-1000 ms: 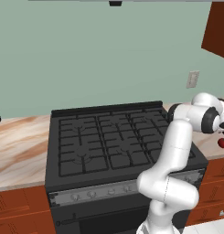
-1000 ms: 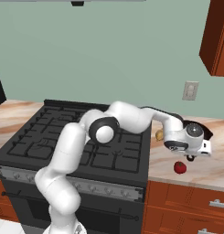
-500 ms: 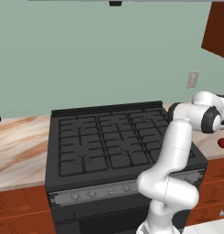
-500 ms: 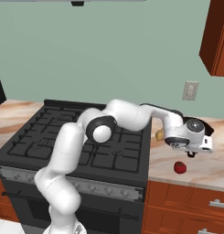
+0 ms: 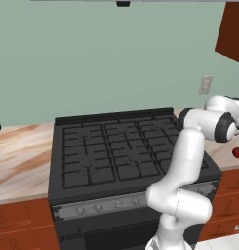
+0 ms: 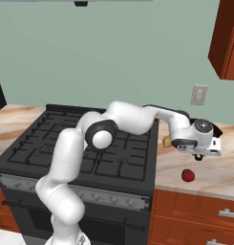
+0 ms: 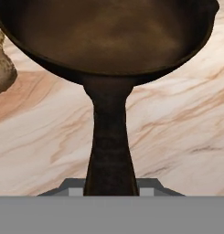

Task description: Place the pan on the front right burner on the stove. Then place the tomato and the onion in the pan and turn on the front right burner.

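From the left base camera, the wide black gas stove (image 5: 116, 151) sits bare. Its front right burner (image 5: 140, 167), the black cast-iron grate section at the near right corner, has nothing on it yet. The white arm reaches out past the stove's right edge, and the small glossy red tomato (image 5: 238, 152) lies on the counter beyond it.

From the right base camera, the two-finger gripper (image 6: 199, 156) hangs over the marbled tan countertop (image 6: 218, 172). A dark sliver of the round dark brown skillet pan (image 6: 217, 130) peeks out behind the hand. The tan-yellow onion (image 6: 166, 141) lies just beside the stove's edge, and the tomato is nearer the counter's front. Over the last second the hand has risen a little here. The arm has drawn its elbow back to the left and neither vegetable has moved.

From the hand camera, the long dark handle (image 7: 109, 151) runs straight down between the fingertips, which are pinched tight on it. The skillet's bowl is ahead and the onion is off to one side. Whether the pan has left the counter I cannot tell (no clear gap shows).

I judge the grip settled, so the rest of the lift and the carry to the burner come next.
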Robot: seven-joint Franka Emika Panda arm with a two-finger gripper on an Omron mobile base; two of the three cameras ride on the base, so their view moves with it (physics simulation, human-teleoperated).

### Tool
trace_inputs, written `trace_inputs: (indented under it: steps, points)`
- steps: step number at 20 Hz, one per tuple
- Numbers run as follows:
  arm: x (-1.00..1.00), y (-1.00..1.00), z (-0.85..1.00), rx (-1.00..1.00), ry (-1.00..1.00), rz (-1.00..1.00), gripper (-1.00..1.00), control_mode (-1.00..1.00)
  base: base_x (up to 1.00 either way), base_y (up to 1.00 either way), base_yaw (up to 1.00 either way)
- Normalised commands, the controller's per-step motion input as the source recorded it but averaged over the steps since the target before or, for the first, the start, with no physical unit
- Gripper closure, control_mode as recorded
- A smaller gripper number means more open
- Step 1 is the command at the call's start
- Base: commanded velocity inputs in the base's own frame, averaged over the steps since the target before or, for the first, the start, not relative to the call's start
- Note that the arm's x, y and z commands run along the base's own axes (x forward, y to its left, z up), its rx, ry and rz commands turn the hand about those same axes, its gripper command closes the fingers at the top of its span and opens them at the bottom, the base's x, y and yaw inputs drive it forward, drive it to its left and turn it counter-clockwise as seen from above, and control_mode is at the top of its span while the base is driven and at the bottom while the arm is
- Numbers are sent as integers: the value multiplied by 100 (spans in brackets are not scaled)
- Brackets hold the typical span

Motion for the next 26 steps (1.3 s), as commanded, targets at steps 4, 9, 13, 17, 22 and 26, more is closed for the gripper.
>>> trace_inputs:
  steps: [4, 9, 13, 17, 22, 26]
  points:
    - [-12, 35, 7, 0, 0, 0, 100, -100, 0, 0, 0]
    - [-15, 36, 10, 0, 0, 0, 100, -100, 0, 0, 0]
    - [-14, 31, 11, 0, 0, 0, 100, -100, 0, 0, 0]
    - [-11, 23, 16, 0, 0, 0, 100, -100, 0, 0, 0]
    - [-17, 23, 20, 0, 0, 0, 100, -100, 0, 0, 0]
    - [-21, 17, 29, -1, 0, 1, 100, -100, 0, 0, 0]
